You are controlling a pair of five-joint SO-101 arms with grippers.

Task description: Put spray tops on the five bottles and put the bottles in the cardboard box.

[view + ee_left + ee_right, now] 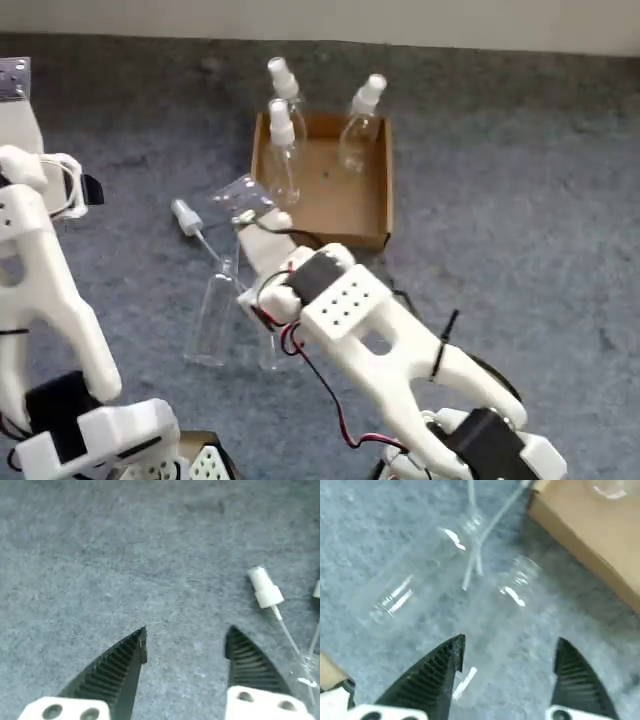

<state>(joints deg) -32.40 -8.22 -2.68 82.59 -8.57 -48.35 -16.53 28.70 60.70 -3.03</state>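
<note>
Bottle without a top lies on the bench beside the cardboard box, under my open right end effector (capping step, I judge); next I should close squarely around its body.

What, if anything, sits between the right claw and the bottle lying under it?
Nothing visible. The open right gripper hangs directly over the lying uncapped bottle. Thin spray tubes lie past its neck, beside the second bottle, not in the gripper's path.
</note>
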